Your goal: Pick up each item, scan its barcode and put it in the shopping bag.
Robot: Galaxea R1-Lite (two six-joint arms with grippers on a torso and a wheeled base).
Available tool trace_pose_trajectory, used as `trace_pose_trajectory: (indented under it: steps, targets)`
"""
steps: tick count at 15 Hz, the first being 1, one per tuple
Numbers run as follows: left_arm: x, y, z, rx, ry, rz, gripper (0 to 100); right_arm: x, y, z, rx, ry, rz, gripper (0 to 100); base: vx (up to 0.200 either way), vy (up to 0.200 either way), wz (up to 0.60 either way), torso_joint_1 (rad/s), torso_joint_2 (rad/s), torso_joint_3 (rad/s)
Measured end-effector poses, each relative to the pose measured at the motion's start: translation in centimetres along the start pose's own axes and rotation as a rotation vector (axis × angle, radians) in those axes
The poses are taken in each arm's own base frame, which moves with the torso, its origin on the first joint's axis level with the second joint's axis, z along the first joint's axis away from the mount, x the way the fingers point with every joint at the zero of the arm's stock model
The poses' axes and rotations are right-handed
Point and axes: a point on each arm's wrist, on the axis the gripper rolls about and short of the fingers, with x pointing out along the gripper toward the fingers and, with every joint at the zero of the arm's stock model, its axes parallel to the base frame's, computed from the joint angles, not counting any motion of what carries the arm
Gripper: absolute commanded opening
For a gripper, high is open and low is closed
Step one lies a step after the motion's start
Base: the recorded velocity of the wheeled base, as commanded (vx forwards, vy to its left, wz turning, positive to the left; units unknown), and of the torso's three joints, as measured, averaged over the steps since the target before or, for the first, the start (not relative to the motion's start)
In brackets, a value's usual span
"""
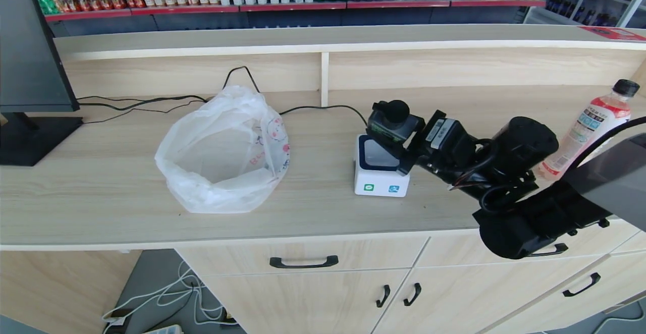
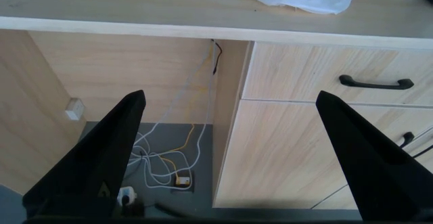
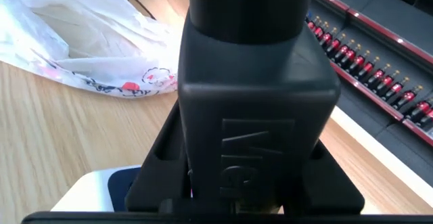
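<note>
Now right gripper [image 1: 406, 137] clamped on dark item [image 1: 391, 122] above scanner [image 1: 381, 177]; left gripper [image 2: 230, 99] spread wide.

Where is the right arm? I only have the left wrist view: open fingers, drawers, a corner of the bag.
Observer: The right gripper holds a black bottle over the white scanner.
Operator: Any more items waiting to be scanned?
Observer: One pink drink bottle stands on the counter, at the robot's far right.
</note>
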Motion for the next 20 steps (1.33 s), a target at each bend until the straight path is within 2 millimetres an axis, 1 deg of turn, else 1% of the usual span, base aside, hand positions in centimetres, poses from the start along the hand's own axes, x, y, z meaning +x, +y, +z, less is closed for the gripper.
trace_pose_trajectory:
  steps: [3,6,12,20]
  targets:
    - [0.0,0.0,0.0,0.000,0.000,0.000,100,-0.6,-0.8,-1.4,-0.024,0.019,-0.005,0,0.000,0.000,0.00,0.000,0.00,0.000]
    - [0.0,0.0,0.0,0.000,0.000,-0.001,100,-0.5,-0.8,-1.9,-0.027,0.023,-0.008,0,0.000,0.000,0.00,0.000,0.00,0.000]
    - [0.0,0.0,0.0,0.000,0.000,0.000,100,0.2,0.5,-2.4,-0.018,0.016,0.015,0,0.000,0.000,0.00,0.000,0.00,0.000]
    - [0.0,0.0,0.0,0.000,0.000,0.000,100,0.3,0.6,-2.5,-0.019,0.014,0.013,0,0.000,0.000,0.00,0.000,0.00,0.000]
